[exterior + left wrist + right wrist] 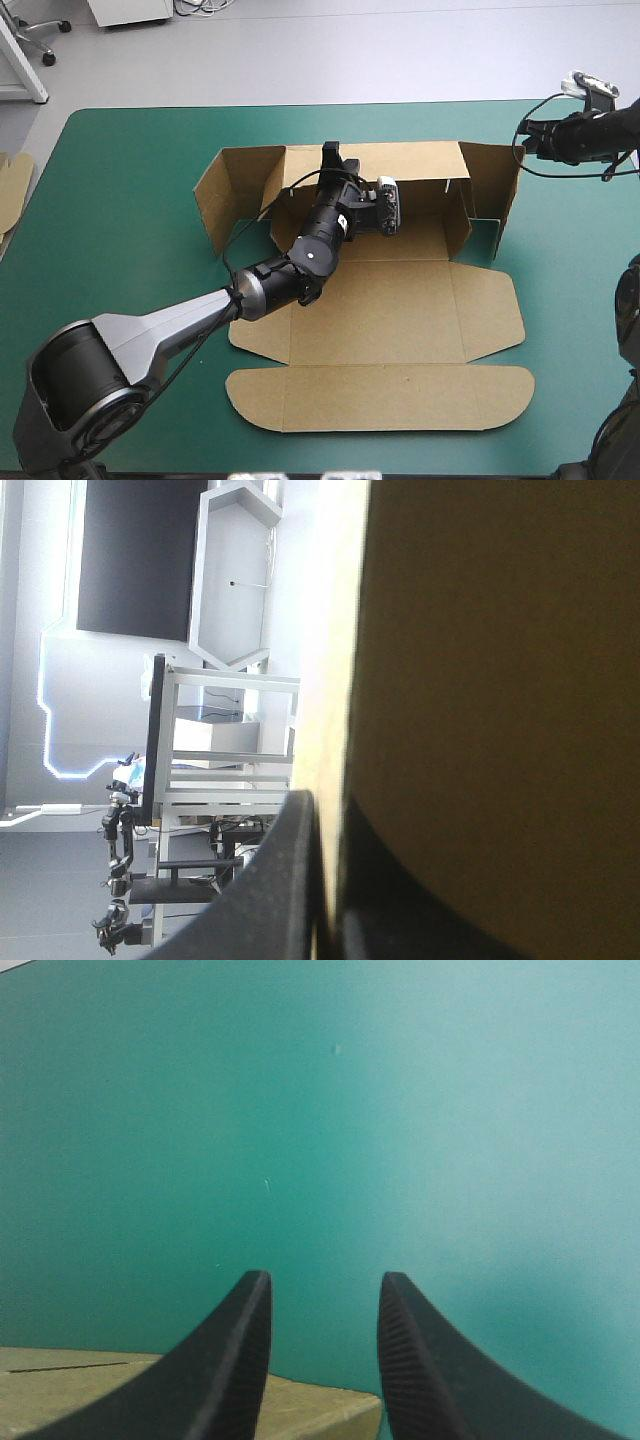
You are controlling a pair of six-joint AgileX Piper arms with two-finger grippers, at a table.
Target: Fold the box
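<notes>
The brown box [400,310] lies in the middle of the table, its back wall [410,160] and both end flaps raised. Its lid flap [380,396] lies flat toward the near edge. My left gripper [330,156] reaches over the tray to the back wall's top edge. In the left wrist view the left gripper [330,880] is shut on the box, with the board's edge [335,680] running up between the black fingers. My right gripper [524,136] hovers just beyond the right end flap [492,190]. In its own view the right gripper [325,1285] is open above the teal-green cover, a corner of board [90,1390] beside it.
More brown board [12,190] shows at the table's left edge. Bare teal-green cover [130,200] lies to the left of the box and along the far edge.
</notes>
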